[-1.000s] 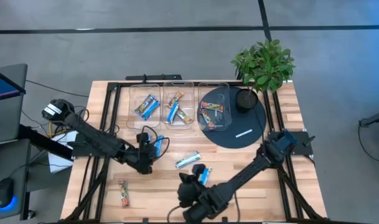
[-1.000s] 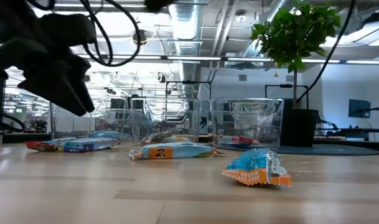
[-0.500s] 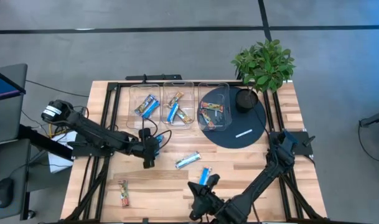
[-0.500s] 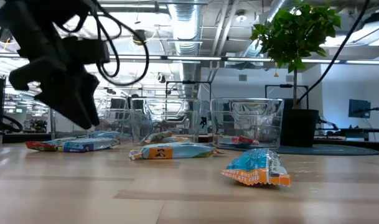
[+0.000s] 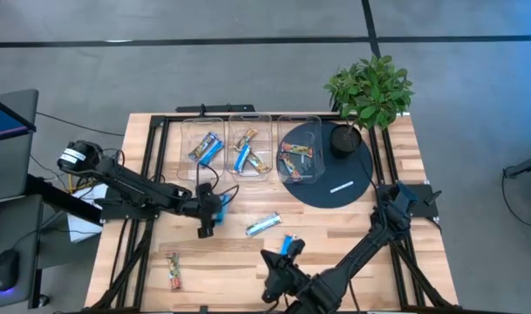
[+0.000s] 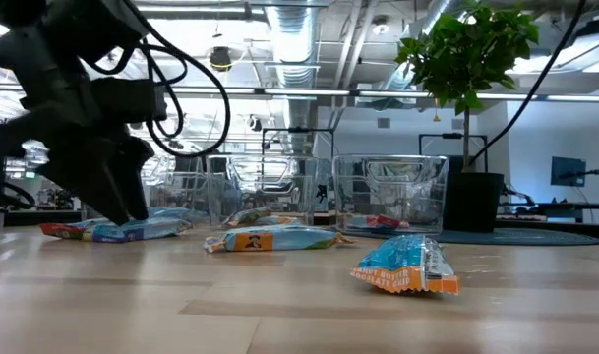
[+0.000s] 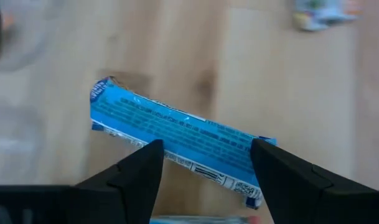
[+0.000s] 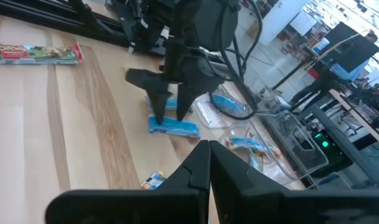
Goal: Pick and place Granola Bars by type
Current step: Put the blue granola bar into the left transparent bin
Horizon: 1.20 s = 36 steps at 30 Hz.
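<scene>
My left gripper [image 7: 205, 163] hangs with jaws spread over a blue bar [image 7: 177, 138] on the bench [image 5: 335, 231], left of centre in the high view, spaced along its length. My right gripper [image 8: 209, 163] waits closed, bottom centre.

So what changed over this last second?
The left gripper opened wider and came down, jaws over a blue bar on the table. The right gripper, shut, pulled back off the blue-orange bar. Bars and bins stayed put.
</scene>
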Each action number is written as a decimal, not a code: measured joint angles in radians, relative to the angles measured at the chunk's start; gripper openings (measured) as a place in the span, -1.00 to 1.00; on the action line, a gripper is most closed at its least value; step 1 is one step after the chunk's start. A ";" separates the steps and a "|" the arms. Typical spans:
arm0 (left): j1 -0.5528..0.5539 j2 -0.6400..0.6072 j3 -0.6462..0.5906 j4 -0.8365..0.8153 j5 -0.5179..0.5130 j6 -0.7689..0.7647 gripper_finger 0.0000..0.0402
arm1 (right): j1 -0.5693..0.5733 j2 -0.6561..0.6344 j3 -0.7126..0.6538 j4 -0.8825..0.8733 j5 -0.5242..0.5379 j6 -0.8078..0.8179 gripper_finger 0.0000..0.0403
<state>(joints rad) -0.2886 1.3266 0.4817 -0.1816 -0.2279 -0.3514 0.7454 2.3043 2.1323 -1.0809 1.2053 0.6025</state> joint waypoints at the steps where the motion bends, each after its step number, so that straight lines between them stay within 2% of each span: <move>1: -0.001 0.000 -0.005 0.015 0.029 0.017 0.19 | -0.003 0.000 0.000 0.000 -0.001 0.000 -1.00; 11: -0.073 -0.001 -0.012 0.054 0.179 0.126 0.19 | -0.002 0.000 0.000 -0.004 -0.003 0.000 -1.00; 20: -0.116 0.000 -0.013 0.063 0.301 0.124 0.19 | -0.005 0.001 0.000 -0.004 -0.026 0.000 -1.00; 26: -0.174 0.000 -0.012 0.068 0.304 0.181 0.19 | -0.020 0.001 0.000 -0.004 -0.062 0.001 -1.00; 28: -0.184 0.001 -0.003 0.054 0.304 0.159 0.19 | -0.024 0.001 0.000 -0.004 -0.078 0.001 -1.00; 32: -0.184 0.002 0.020 0.028 0.302 -0.024 0.19 | -0.033 0.001 0.000 -0.003 -0.082 0.001 -1.00; 36: -0.185 0.002 0.050 -0.048 0.275 -0.130 0.19 | -0.041 0.001 0.000 0.004 -0.084 0.001 -1.00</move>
<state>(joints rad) -0.4732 1.3281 0.5319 -0.2292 0.0468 -0.4815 0.7048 2.3054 2.1323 -1.0770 1.1210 0.6038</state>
